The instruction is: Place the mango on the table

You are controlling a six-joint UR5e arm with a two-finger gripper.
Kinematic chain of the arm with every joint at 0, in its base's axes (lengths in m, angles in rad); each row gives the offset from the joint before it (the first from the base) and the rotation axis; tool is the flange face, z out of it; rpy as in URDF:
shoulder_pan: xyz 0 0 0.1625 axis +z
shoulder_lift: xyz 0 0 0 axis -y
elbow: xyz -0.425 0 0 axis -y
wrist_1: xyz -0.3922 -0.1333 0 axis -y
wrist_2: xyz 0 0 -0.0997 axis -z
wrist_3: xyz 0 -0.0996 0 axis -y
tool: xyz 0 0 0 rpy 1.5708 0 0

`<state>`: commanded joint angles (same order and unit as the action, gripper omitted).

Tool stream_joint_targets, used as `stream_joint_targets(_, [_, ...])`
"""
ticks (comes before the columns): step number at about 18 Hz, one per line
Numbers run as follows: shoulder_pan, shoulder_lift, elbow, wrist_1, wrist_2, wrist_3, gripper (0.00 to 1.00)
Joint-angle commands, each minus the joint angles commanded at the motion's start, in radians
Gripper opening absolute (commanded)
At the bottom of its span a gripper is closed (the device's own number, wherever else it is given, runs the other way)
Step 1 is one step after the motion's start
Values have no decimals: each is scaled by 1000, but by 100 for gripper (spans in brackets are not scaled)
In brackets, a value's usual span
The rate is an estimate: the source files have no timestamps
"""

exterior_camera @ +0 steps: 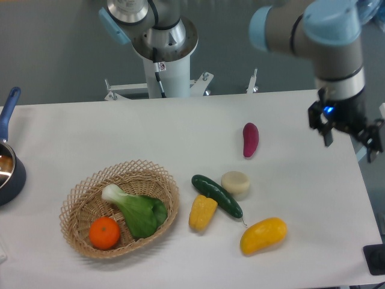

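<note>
The mango (263,235), smooth, glossy and yellow-orange with a slight kidney curve, is lying on the matte white table (90,132) near its front edge, free of any grip. The gripper (348,131) is hanging well apart from it, up by the table's right edge, its dark jaws spread with nothing between them.

Just left of the mango a bumpy yellow corn cob (203,212) is resting against a dark green cucumber (217,195), which is lying at a slant beside a pale round disc (235,183). A purple sweet potato (250,139) is sitting farther back. A woven wicker basket (78,208) is holding a leafy bok choy (137,211) and a small round orange (104,233).

A blue-handled pot (8,162) is being cut off by the left edge, and a dark object at the lower right corner is too cropped to identify.
</note>
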<state>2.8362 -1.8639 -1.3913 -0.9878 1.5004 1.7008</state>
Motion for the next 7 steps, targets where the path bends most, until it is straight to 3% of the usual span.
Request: stream_joint_targets(7, [84, 35, -31, -20, -126, 62, 100])
